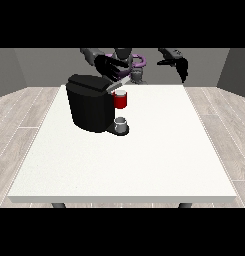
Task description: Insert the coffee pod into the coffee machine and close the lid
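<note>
The black coffee machine (89,102) stands on the left half of the white table (159,150). Its red pod holder (121,100) juts out at the front, with a grey cup (122,123) on the base below. The grey lid (120,83) slants over the holder, partly lowered. The hand at the view's left (110,66) is right above the lid, its fingers stretched down onto it. The hand at the view's right (179,65) hovers apart over the table's far right edge, fingers relaxed and holding nothing. The coffee pod sits in the holder; its pale top shows.
The robot's torso (129,57) stands behind the table's far edge. Wooden floor surrounds the table, and grey walls close off the back.
</note>
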